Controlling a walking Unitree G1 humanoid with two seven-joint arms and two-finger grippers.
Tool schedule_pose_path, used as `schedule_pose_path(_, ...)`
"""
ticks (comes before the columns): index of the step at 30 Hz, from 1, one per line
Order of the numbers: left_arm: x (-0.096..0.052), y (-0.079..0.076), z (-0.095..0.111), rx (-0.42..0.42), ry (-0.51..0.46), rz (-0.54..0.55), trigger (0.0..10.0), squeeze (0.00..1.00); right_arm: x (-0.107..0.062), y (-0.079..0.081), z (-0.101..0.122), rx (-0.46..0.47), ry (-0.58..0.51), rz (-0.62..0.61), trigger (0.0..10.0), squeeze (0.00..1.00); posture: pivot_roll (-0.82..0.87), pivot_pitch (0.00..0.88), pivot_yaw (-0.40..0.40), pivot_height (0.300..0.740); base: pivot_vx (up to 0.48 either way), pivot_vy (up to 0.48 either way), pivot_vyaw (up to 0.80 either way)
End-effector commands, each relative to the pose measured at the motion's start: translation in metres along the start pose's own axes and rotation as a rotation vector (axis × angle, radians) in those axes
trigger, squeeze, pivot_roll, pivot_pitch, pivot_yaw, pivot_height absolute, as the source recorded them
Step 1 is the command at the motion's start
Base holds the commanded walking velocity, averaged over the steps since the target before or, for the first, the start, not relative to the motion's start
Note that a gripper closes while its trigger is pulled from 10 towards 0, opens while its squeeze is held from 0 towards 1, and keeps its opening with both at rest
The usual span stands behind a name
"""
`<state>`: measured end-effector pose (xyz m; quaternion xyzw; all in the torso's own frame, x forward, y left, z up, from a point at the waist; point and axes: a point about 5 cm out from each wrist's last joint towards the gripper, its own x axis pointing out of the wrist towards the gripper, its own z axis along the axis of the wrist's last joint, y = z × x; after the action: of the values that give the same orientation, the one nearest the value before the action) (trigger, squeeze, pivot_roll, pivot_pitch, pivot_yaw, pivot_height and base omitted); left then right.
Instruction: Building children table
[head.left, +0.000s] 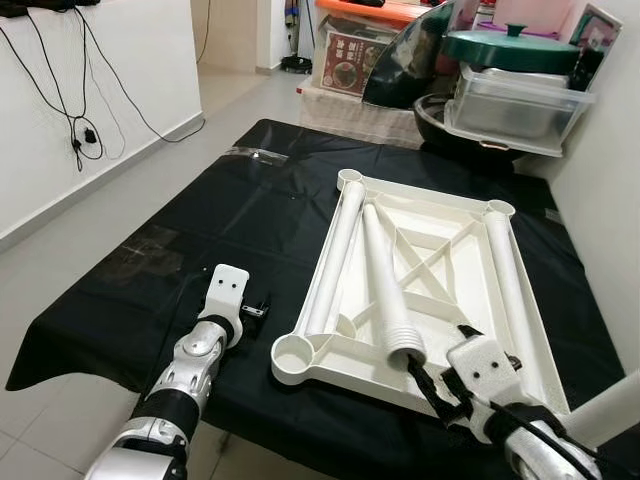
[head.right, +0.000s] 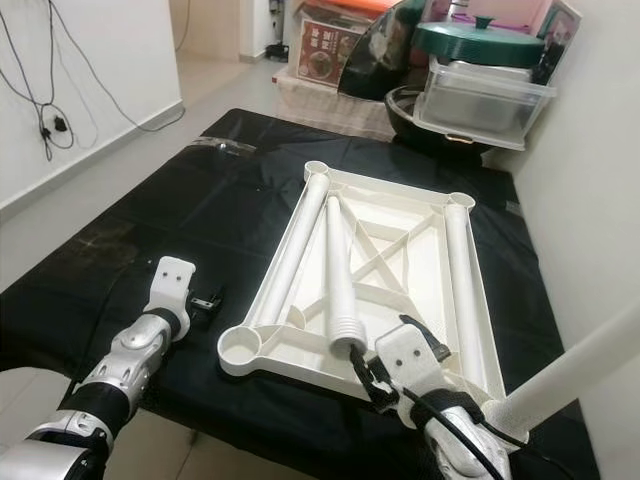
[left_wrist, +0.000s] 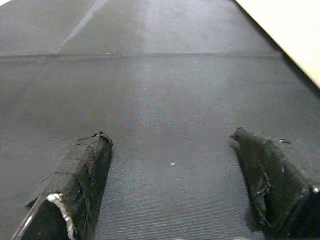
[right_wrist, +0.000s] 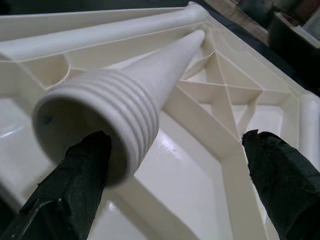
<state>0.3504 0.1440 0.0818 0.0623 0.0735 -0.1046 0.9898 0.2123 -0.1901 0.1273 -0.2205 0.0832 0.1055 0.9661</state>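
A white plastic table top (head.left: 455, 300) lies upside down on a black cloth (head.left: 200, 230). Three white legs rest on it: one along its left rim (head.left: 335, 255), one in the middle (head.left: 380, 270), one along the right rim (head.left: 510, 280). The middle leg's threaded end (right_wrist: 115, 115) points toward me. My right gripper (right_wrist: 175, 140) is open at that end, one finger (right_wrist: 75, 175) inside its hollow opening and the other well apart. Left of the table top, my left gripper (head.left: 255, 308) hovers open over the bare cloth (left_wrist: 165, 90).
Clear bins and a green-lidded pot (head.left: 515, 100) are stacked at the back right beside a wall. Cables (head.left: 80, 130) hang on the left wall. A white tube (head.left: 615, 405) crosses the lower right corner. The cloth's front edge (head.left: 120, 385) is close to me.
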Motion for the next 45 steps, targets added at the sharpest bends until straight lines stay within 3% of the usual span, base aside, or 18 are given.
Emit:
schedule_pose_path(1,-0.001,-0.002,-0.005,0.006,0.022,-0.005,10.0,0.0,0.002,0.001,-0.004,0.005,0.034,-0.018,10.0,0.0,0.06,0.0,-0.109,0.74,0.0,0.0,0.0)
schedule_pose_path(10,-0.001,-0.002,-0.006,0.005,0.023,0.0,10.0,0.0,0.026,-0.001,0.009,0.052,0.019,-0.115,10.0,0.0,0.07,0.0,-0.116,0.74,0.0,0.0,0.0)
schedule_pose_path(11,-0.001,-0.002,-0.006,0.005,0.023,0.0,10.0,0.0,0.031,0.001,0.013,0.058,0.005,-0.107,9.3,0.0,0.07,0.0,-0.116,0.74,0.0,0.0,0.0)
schedule_pose_path(12,-0.001,-0.002,-0.006,0.005,0.023,0.0,10.0,0.0,0.031,0.001,0.013,0.058,0.005,-0.107,9.3,0.0,0.07,0.0,-0.116,0.74,0.0,0.0,0.0)
schedule_pose_path(13,-0.001,-0.001,-0.006,0.006,0.023,0.002,10.0,0.0,0.034,0.004,0.014,0.065,-0.003,-0.096,0.0,0.0,0.07,0.0,-0.116,0.74,0.0,0.0,0.0)
schedule_pose_path(23,-0.002,0.003,-0.007,0.014,0.026,0.013,10.0,0.0,0.032,0.016,0.009,0.098,0.009,-0.063,0.0,0.0,0.08,0.0,-0.116,0.74,0.0,0.0,0.0)
schedule_pose_path(29,-0.002,0.002,-0.007,0.02,0.029,0.008,10.0,0.0,0.03,0.013,0.011,0.113,-0.012,-0.073,0.0,0.0,0.08,0.0,-0.11,0.74,0.0,0.0,0.0)
schedule_pose_path(32,-0.002,0.002,-0.006,0.023,0.028,0.006,10.0,0.0,0.025,0.001,0.02,0.141,-0.075,-0.07,0.0,0.0,0.08,0.0,-0.102,0.74,0.0,0.0,0.0)
schedule_pose_path(34,-0.001,0.003,-0.006,0.026,0.028,0.006,10.0,0.0,0.012,-0.014,0.029,0.16,-0.146,-0.035,0.0,0.0,0.06,0.0,-0.09,0.74,0.0,0.0,0.0)
schedule_pose_path(42,0.001,-0.002,-0.004,0.028,0.028,-0.008,10.0,0.0,-0.012,-0.035,0.031,0.145,-0.198,0.015,0.0,0.0,0.05,0.0,-0.084,0.74,0.0,0.0,0.0)
schedule_pose_path(45,0.001,-0.003,-0.004,0.025,0.027,-0.012,10.0,0.0,-0.013,-0.04,0.032,0.167,-0.21,-0.015,0.0,0.0,0.05,0.0,-0.076,0.74,0.0,0.0,0.0)
